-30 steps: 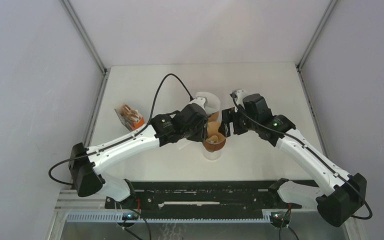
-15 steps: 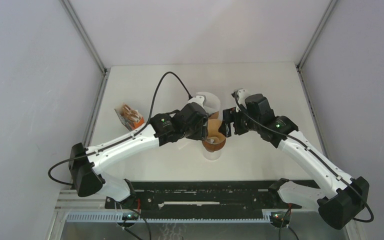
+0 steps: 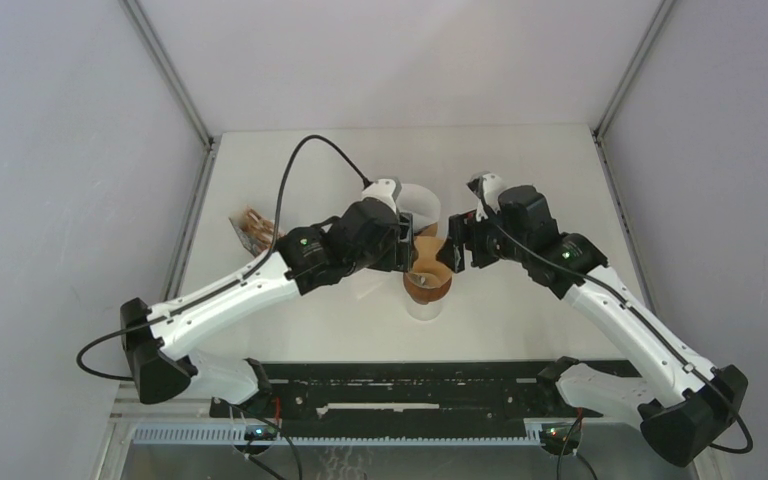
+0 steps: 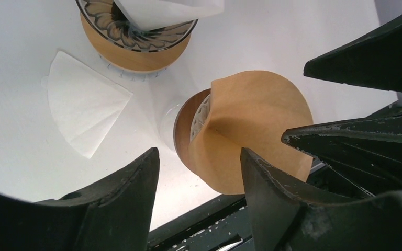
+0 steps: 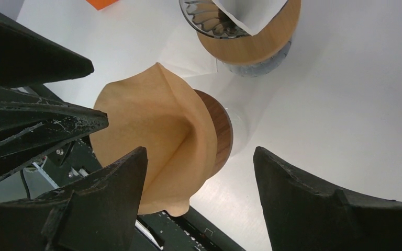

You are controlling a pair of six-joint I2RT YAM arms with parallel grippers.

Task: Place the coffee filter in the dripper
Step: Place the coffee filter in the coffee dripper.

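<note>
Top view: white tabletop [image 3: 520,160], matte, closed in on 3 sides by pale grey walls [image 3: 390,60] w/ alu posts [image 3: 165,70] at the back corners. Black rail [image 3: 410,385] runs along the near edge, arm bases at either end.

Mid-tabletop: dripper [image 3: 427,290] w/ wood collar on a clear glass [image 3: 425,312]. Brown filter [image 3: 428,262] sits in its mouth, lopsided, one side creased inward, top flaring well past the rim. Wrist views show cone ribs bare on one side; how deep it's seated, can't tell.

Just behind: 2nd dripper [image 3: 420,205], same wood collar, w/ a white filter [image 4: 162,10] standing in it. Loose filter [image 4: 81,102], white, lies flat on the tabletop beside that 2nd dripper. Packet [image 3: 257,232], orange/brown, well off to the left near the wall.

Left gripper [image 3: 410,250] and right gripper [image 3: 452,252] crowd in from both sides over the brown filter, nearly tip to tip, hiding much of it from above. Left gripper: fingers spread, nothing pinched, filter seen through the gap. Right gripper: fingers wide apart too, filter edge near one finger, not clamped. Black cable [image 3: 295,170] loops up off the left arm over the tabletop.
</note>
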